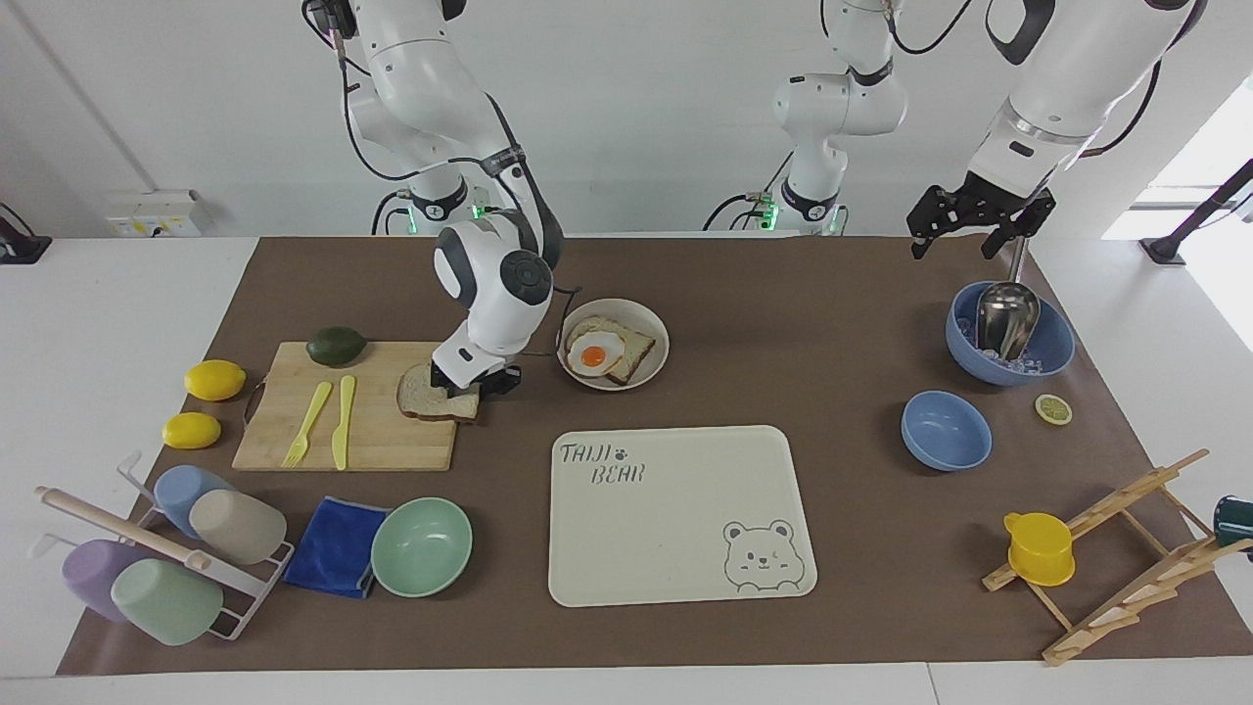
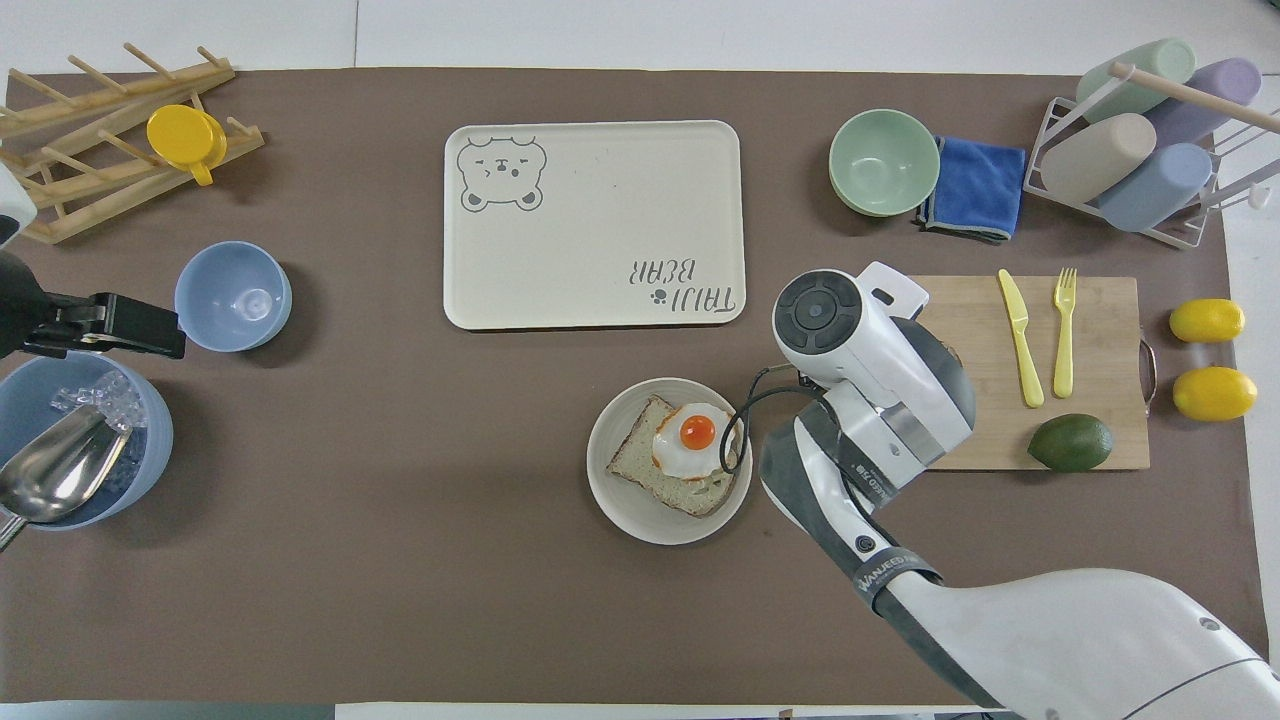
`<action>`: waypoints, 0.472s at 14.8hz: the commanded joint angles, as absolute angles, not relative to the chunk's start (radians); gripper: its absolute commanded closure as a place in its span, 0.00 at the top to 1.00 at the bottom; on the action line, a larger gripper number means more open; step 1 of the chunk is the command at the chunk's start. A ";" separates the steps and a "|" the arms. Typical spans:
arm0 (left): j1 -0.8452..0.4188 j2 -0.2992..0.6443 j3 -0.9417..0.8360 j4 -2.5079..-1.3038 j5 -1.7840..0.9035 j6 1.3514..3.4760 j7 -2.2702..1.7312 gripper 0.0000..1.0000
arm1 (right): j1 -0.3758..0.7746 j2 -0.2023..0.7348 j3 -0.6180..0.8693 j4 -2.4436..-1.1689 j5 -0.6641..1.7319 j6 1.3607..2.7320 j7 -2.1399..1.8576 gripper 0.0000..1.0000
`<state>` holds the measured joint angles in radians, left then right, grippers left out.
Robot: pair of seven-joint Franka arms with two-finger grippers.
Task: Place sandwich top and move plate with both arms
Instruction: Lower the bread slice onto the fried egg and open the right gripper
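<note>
From the facing view, the right end effector (image 1: 477, 384) is down on the sandwich top (image 1: 431, 397), at the slice's edge nearest the plate (image 1: 650, 367); it is closing on the bread. The slice lies on the cutting board (image 1: 372, 441) beside the plate. The left end effector (image 1: 969, 223) hangs spread, well away from the plate. From overhead, the right arm (image 2: 880, 400) covers the slice; the plate (image 2: 620, 500) sits beside it.

Sandwich top (image 1: 423, 396) on cutting board (image 1: 372, 436)
</note>
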<state>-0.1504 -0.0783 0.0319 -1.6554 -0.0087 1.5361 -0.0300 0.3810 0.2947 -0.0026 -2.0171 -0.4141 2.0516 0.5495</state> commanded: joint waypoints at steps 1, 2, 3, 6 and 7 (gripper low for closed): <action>-0.152 -0.091 0.029 -1.664 -0.002 1.546 -0.028 1.00 | 0.406 0.291 -0.002 -2.046 -0.422 2.049 0.572 0.00; -0.152 -0.091 0.029 -1.664 -0.002 1.546 -0.028 1.00 | 0.407 0.293 0.000 -2.036 -0.422 2.037 0.571 0.00; -0.152 -0.091 0.029 -1.664 -0.002 1.546 -0.028 1.00 | 0.411 0.296 0.000 -2.011 -0.422 2.011 0.569 0.00; -0.161 -0.092 0.029 -1.664 -0.002 1.545 -0.029 1.00 | 0.481 0.305 0.003 -1.904 -0.390 1.880 0.577 0.00; -0.161 -0.092 0.029 -1.666 -0.002 1.545 -0.028 1.00 | 0.506 0.307 0.003 -1.860 -0.368 1.831 0.578 0.00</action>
<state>-0.1525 -0.0783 0.0279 -1.6554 -0.0087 1.5361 -0.0300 0.4572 0.2939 -0.0011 -1.9473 -0.4039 1.9205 0.5526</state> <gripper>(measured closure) 0.000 0.850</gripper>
